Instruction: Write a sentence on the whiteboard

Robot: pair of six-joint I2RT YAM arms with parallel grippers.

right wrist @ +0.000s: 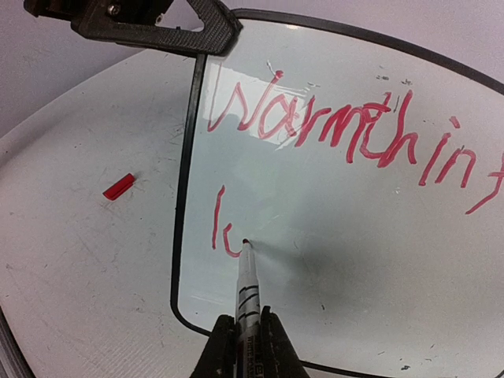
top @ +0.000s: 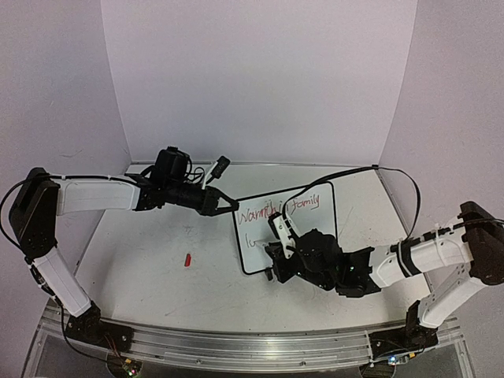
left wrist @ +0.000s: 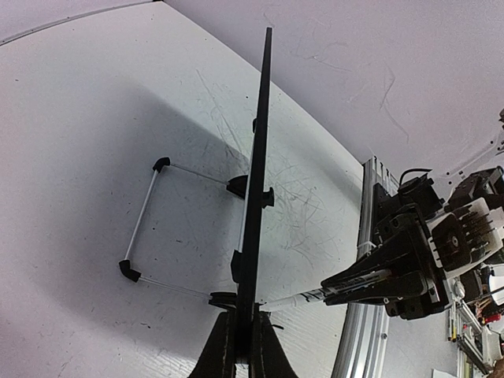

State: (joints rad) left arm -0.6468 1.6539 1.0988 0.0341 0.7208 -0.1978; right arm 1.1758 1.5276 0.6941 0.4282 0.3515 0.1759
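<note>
At the near edge of the bench (top: 142, 268), 6 o'clock in the top view, both arm bases sit on an aluminium rail (top: 236, 346).

Right arm: reaches in from 4 o'clock. The right end effector (right wrist: 242, 331) is clamped around a marker (right wrist: 249, 287), both fingers against the barrel, with the marker pointing away from the wrist. The marker tip touches the whiteboard (right wrist: 339, 236) in its lower left area, at about 7 o'clock from the board's centre.

Whiteboard: mid-bench, a little right of centre, black frame with rounded corners. From the left wrist it appears edge-on, with a wire stand (left wrist: 146, 213) on its back side resting on the bench.

Sentence (right wrist: 315, 126): red marker. The top line reads about "Warmth in family". The second line has only an "l" and a short stroke, and the marker tip rests just at the end of that stroke.

Small red piece (top: 188, 259): flat on the bench, off the board, at about 8 o'clock from it.

Left arm: comes in from 9 o'clock. The left end effector (top: 224, 206) is closed on the frame at the board's 10 o'clock corner, one finger on each face.

Far side: plain pale walls from 10 to 2 o'clock.
</note>
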